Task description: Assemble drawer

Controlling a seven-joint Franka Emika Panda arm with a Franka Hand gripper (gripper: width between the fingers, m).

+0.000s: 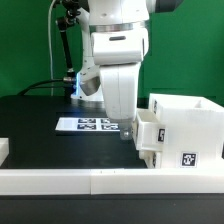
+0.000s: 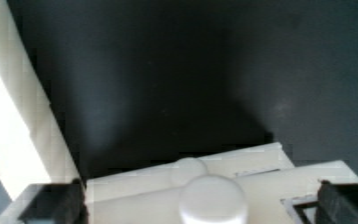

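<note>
The large white cube-shaped housing (image 1: 188, 128) stands at the exterior view's right, with a black-and-white tag low on its front. A small white tray (image 1: 150, 133) sticks out of the housing's side that faces the exterior view's left. My gripper (image 1: 131, 126) is lowered right at that tray's outer end. In the wrist view the tray (image 2: 149, 185) with its rounded knob (image 2: 208, 197) lies between my two black fingers (image 2: 51, 205), which stand wide apart at its sides. My gripper (image 2: 197, 207) is open. I see no second tray clearly.
The marker board (image 1: 88, 125) lies flat on the black table behind my gripper. The long low white rail (image 1: 95, 181) runs along the front. A white edge (image 2: 7, 100) borders the dark table in the wrist view.
</note>
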